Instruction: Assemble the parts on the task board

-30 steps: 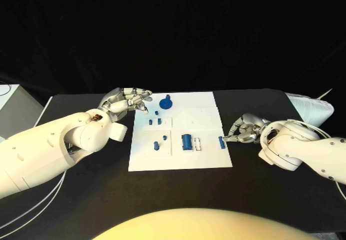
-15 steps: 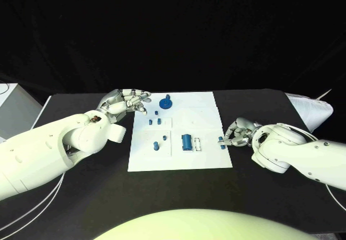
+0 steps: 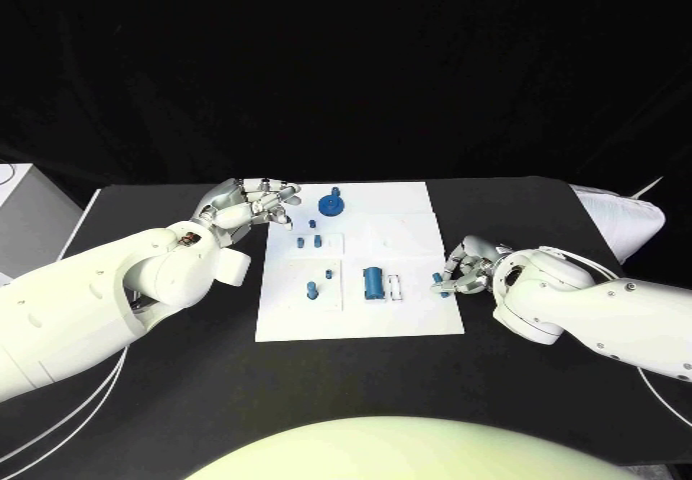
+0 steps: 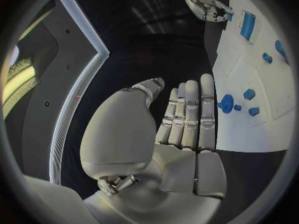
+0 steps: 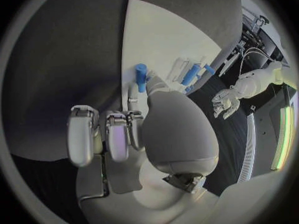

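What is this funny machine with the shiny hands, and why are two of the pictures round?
It is a robot with two white arms and silver hands. One picture comes from a camera on its head, looking down at a black table. The round ones come from cameras at its wrists, just behind each hand. On the table lies a white plate, the task board, with small blue parts on it, such as a round blue gear-like piece and a long blue block. The left hand is open beside the board and holds nothing. The right hand reaches a small blue peg at the board's edge; whether it grips it is hard to tell.
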Controlling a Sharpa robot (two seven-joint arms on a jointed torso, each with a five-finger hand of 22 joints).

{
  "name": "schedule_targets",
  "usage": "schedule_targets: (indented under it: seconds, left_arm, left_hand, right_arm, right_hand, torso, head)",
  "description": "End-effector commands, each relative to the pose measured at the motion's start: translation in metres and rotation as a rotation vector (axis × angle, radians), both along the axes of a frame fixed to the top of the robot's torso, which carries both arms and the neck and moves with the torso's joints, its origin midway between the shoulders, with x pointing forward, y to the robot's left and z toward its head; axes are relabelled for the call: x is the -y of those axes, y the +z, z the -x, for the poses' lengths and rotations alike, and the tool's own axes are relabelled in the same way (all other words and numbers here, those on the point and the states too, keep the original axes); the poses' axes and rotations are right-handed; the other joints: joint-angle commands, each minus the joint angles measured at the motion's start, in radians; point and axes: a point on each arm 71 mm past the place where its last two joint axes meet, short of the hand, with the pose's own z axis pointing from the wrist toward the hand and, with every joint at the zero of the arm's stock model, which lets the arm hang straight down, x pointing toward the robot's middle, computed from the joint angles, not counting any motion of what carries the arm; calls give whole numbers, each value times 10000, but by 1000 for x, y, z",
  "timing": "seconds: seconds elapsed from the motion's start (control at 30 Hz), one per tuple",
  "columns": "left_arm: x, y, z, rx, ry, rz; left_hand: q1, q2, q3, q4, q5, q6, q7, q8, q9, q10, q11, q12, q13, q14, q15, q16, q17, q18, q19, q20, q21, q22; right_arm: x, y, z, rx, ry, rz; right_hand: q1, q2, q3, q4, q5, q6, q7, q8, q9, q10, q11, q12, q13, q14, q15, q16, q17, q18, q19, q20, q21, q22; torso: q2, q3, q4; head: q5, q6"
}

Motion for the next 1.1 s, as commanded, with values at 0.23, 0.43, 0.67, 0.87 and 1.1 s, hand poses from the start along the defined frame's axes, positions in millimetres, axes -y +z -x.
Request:
schedule_targets:
  seconds: [0.23,0.43,0.67,0.87,1.1]
  left_arm:
    - [1,1,1,67,-145,124]
    - [1,1,1,66,-142,120]
    - [1,1,1,65,-144,120]
    - [1,1,1,61,-153,120]
    - [1,1,1,49,-169,110]
  left_hand:
    - [40,72,-13,48,-17,-52,-2,50,-12,-76,-12,66,14,27,62,-4,12,146,95,9,-77,-16]
    - [61,86,-15,56,-13,-54,-1,54,-14,-78,-12,69,15,26,61,-4,14,147,105,8,-88,-25]
    - [71,104,-18,70,-11,-54,0,59,-14,-79,-10,71,15,26,62,-4,15,146,114,7,-98,-32]
    - [86,116,-21,79,-9,-55,0,63,-15,-81,-11,73,16,25,62,-4,16,146,122,6,-108,-40]
    - [86,116,-21,79,-9,-55,0,63,-15,-81,-11,73,16,25,62,-4,16,146,122,6,-108,-40]
  right_arm:
    - [0,-9,2,-324,342,837]
    - [-4,-9,4,-172,394,735]
    - [-9,-4,9,111,193,-19]
    - [-17,7,12,529,65,-823]
    - [-36,17,16,452,-34,-1858]
  right_hand:
    - [670,-177,256,-70,322,-51,73,-174,-112,610,1,-134,2190,1017,34,5,2512,-95,635,34,-81,1651]
    - [1384,-94,1445,-72,1970,103,52,-351,-271,611,-36,-123,2206,1021,5,11,2526,-99,648,0,-70,1682]
    - [855,-257,2602,-31,2974,139,-1,-292,-202,667,-72,-37,2257,1026,-29,23,2550,-109,669,-24,-37,1726]
    - [548,-315,2949,-64,3179,134,-22,-228,-136,716,-96,48,2303,1043,-47,60,2624,-125,691,-43,36,1776]
    - [139,-377,3201,-40,3297,134,-36,-174,-86,752,-107,106,2335,1045,-60,64,2632,-131,702,-61,60,1800]
  torso:
    - [29,-17,20]
    - [39,-34,37]
    - [59,-42,53]
    - [67,-60,69]
    - [87,-74,97]
  head:
    - [-19,13]
    - [-53,52]
    - [-58,75]
    - [-87,77]
    - [-102,68]
